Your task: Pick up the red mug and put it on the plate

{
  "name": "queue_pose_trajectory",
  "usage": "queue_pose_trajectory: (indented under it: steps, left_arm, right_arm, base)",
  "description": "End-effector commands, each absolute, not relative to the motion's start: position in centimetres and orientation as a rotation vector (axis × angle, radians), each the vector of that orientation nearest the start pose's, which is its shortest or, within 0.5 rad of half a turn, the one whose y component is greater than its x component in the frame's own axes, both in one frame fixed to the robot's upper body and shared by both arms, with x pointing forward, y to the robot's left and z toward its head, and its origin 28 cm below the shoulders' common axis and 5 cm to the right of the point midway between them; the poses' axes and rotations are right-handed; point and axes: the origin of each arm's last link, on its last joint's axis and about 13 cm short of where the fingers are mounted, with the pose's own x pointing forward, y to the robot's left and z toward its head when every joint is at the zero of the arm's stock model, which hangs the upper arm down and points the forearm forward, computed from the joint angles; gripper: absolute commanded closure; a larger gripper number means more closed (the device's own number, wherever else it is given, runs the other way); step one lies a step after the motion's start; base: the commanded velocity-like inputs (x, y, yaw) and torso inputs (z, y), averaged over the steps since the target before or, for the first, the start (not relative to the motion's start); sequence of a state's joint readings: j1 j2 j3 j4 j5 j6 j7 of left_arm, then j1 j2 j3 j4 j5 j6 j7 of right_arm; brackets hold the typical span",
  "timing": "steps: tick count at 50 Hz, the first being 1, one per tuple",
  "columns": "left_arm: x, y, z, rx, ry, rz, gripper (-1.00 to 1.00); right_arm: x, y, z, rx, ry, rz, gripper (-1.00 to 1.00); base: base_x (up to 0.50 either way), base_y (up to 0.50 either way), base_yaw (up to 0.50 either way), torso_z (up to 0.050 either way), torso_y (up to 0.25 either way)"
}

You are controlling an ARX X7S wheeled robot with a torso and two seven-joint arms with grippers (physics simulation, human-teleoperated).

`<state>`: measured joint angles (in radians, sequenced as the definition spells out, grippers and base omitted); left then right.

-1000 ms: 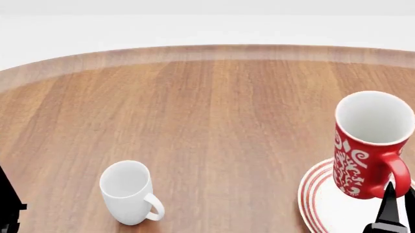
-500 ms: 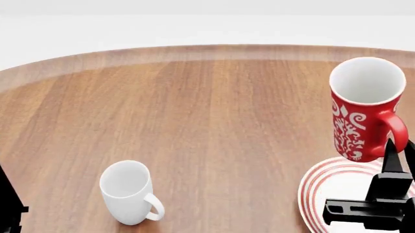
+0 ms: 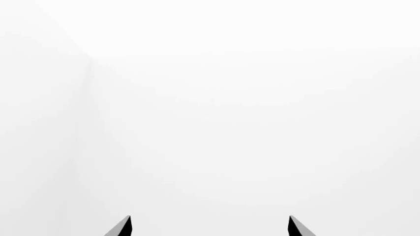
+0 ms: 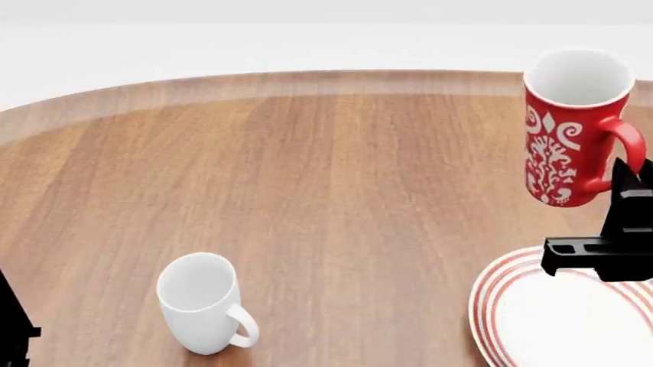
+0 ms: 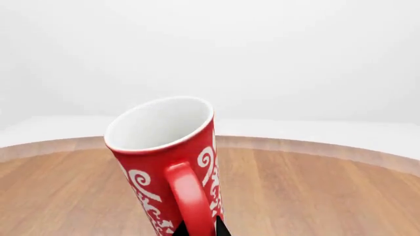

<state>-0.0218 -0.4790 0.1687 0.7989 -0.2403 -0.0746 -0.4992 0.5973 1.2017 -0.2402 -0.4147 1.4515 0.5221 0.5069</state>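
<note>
Red mug (image 4: 570, 130) lifted higher off plate (image 4: 531, 321), right gripper (image 4: 631, 183) pinching handle.

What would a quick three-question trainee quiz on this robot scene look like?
1. True or false: the red mug rests on the plate.
2. Which pincer holds the red mug: A) left, B) right, C) neither?
3. Fill in: the white mug stands on the wooden ____.

Key
1. False: it hangs in the air above the table, up and clear of the plate.
2. B: the right pincer grips it by the handle, while the left pincer is open, with nothing between its tips.
3. table
</note>
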Motion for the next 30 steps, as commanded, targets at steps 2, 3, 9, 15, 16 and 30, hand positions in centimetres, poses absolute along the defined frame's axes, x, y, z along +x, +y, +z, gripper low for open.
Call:
queue_pose_trajectory:
  steps: [2, 3, 9, 15, 16, 30]
  left_arm:
    - [17.3, 22.5, 17.2, 0.015, -0.663, 0.063, -1.0]
    - [17.3, 22.5, 17.2, 0.015, -0.663, 0.063, -1.0]
    - [17.2, 22.5, 17.2, 0.014, -0.664, 0.064, -1.0]
    - [17.1, 22.5, 17.3, 0.016, -0.665, 0.063, -1.0]
    - [17.1, 22.5, 17.3, 0.016, -0.665, 0.063, -1.0]
    - [16.9, 22.5, 17.4, 0.015, -0.671, 0.066, -1.0]
  right_arm:
    - [24.3, -24.6, 26.5, -0.001, 0.065, 0.058, 1.0]
    - [24.5, -24.8, 26.7, -0.007, 0.065, 0.057, 1.0]
    - [25.6, -25.9, 27.2, 0.001, 0.071, 0.057, 1.0]
    - [26.6, -26.8, 27.4, 0.009, 0.081, 0.069, 1.0]
    - [26.8, -26.9, 27.4, 0.009, 0.084, 0.076, 1.0]
    - [28.8, -28.8, 27.6, 0.076, 0.097, 0.082, 1.0]
  base:
    - [0.0, 0.0, 0.0, 0.0, 0.0]
    - [0.0, 0.0, 0.0, 0.0, 0.0]
    - [0.0, 0.0, 0.0, 0.0, 0.002]
    - [0.0, 0.0, 0.0, 0.0, 0.0]
    - [0.0, 0.0, 0.0, 0.0, 0.0]
    - [0.0, 0.0, 0.0, 0.0, 0.0]
